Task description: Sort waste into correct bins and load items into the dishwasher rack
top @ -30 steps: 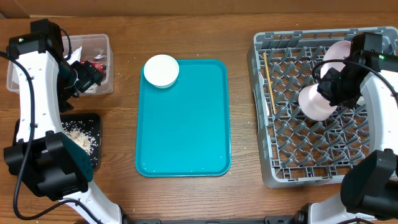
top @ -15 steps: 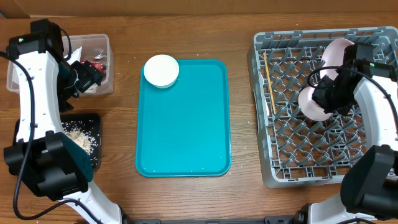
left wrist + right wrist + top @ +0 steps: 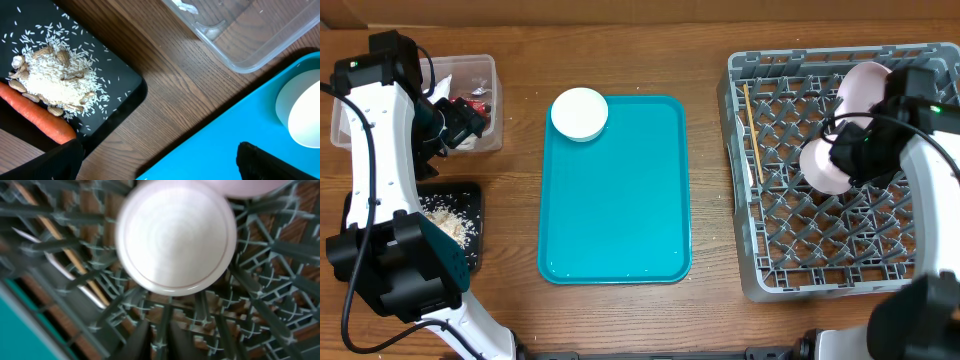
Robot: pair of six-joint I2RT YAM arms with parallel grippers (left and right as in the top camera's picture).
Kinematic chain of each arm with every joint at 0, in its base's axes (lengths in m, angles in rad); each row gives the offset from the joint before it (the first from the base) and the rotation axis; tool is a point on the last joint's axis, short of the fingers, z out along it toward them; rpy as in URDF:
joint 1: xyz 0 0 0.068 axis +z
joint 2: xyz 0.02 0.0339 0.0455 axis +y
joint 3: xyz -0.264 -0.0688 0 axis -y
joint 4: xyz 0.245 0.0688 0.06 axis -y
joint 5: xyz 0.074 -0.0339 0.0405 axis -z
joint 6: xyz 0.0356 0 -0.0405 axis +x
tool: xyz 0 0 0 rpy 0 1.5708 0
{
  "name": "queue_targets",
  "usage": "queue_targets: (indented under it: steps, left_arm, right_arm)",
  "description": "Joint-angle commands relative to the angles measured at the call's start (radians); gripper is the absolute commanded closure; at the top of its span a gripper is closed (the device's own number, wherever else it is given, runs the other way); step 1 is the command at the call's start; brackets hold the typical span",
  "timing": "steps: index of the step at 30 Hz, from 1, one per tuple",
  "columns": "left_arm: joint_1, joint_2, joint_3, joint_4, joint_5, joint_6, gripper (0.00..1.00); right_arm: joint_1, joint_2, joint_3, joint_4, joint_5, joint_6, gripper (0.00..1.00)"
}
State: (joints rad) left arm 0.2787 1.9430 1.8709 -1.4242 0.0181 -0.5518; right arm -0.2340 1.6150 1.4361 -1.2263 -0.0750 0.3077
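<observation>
A pinkish-white bowl (image 3: 823, 165) rests on its side among the pegs of the grey dishwasher rack (image 3: 765, 262). A second one (image 3: 863, 85) stands behind it. My right gripper (image 3: 852, 150) hovers right beside the first bowl. In the right wrist view that bowl (image 3: 175, 235) lies just beyond my right gripper (image 3: 160, 341), whose fingers stand slightly apart with only a rack bar showing between them. Chopsticks (image 3: 751, 130) lie at the rack's left side. My left gripper (image 3: 160, 167) is wide open and empty, above the table between the black tray (image 3: 120, 95) and the teal tray (image 3: 225, 125).
The black tray holds rice scraps (image 3: 55, 82) and a carrot (image 3: 35, 117). A clear tub (image 3: 350, 130) at the far left holds a red wrapper (image 3: 478, 100) and white paper. A small white cup (image 3: 579, 113) sits on the teal tray's far left corner.
My right gripper's fingers have parted a little and the wrist has shifted slightly toward the table's near edge, while the bowl stays in the rack. The left arm has not moved.
</observation>
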Motion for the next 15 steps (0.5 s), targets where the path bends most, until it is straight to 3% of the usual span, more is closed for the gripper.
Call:
queue_targets:
  steps: [1,5,9,15]
  left_arm:
    - [0.0,-0.021,0.015,0.0,0.004,-0.013,0.0]
    - [0.001,-0.021,0.015,0.0,0.004,-0.013,0.0]
    - [0.001,-0.021,0.015,0.0,0.004,-0.013,0.0]
    - [0.001,-0.021,0.015,0.0,0.004,-0.013,0.0]
  right_arm:
    - [0.003,-0.093,0.055,0.035,-0.005,-0.001,0.63]
    - [0.003,-0.102,0.055,0.089,-0.006,0.0,0.09]
    - [0.003,-0.101,0.068,0.117,-0.05,0.013,0.0]
    - [0.003,-0.127,0.175,0.107,-0.167,0.011,0.0]
